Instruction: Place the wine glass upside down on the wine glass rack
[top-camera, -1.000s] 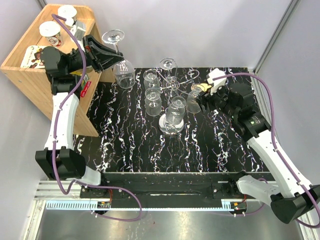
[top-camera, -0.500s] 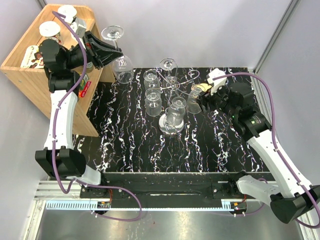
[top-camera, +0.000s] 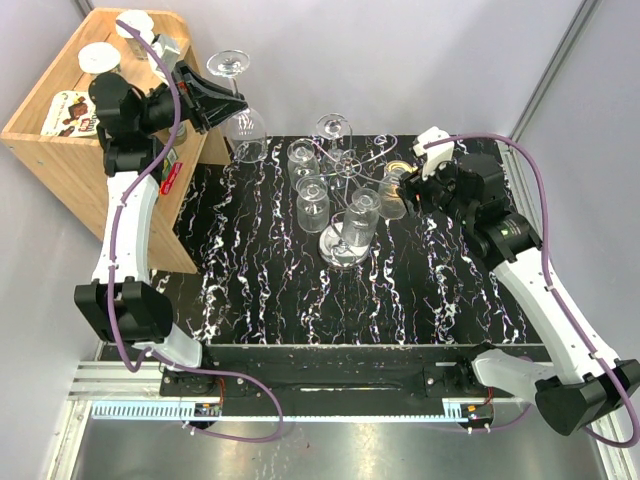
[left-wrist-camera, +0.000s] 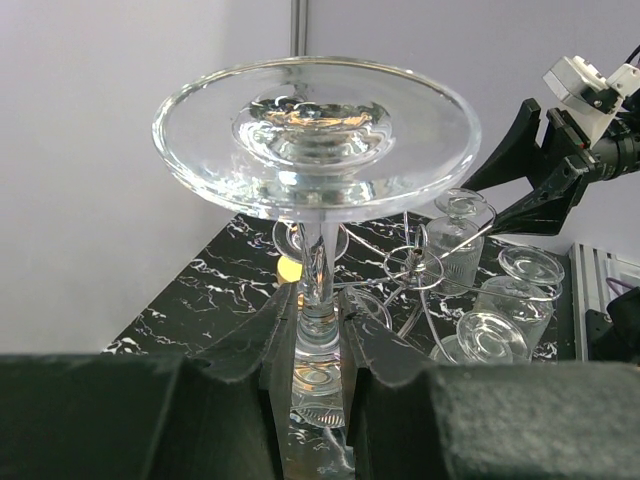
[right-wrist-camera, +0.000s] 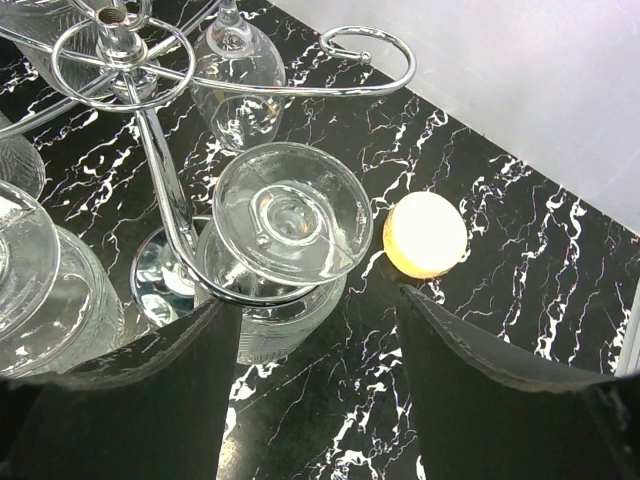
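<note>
Chrome wire curled out from the wine glass rack (top-camera: 346, 168) on the black marbled counter (top-camera: 260, 300). Left of the rack and well apart from it, my left jaws pinched the wine glass (left-wrist-camera: 318, 130) by its stem, foot up and bowl down. Right of the rack, my right jaws stood spread near a hung glass (right-wrist-camera: 290, 215) and a yellow disc (right-wrist-camera: 425, 235).

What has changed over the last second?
The left pincer, gripping an upturned glass by its stem, carried it slightly farther from the robot or higher. The right pincer shifted slightly the same way, open around a hung glass. The rack turned a little, and its hung glasses shifted with it.
</note>
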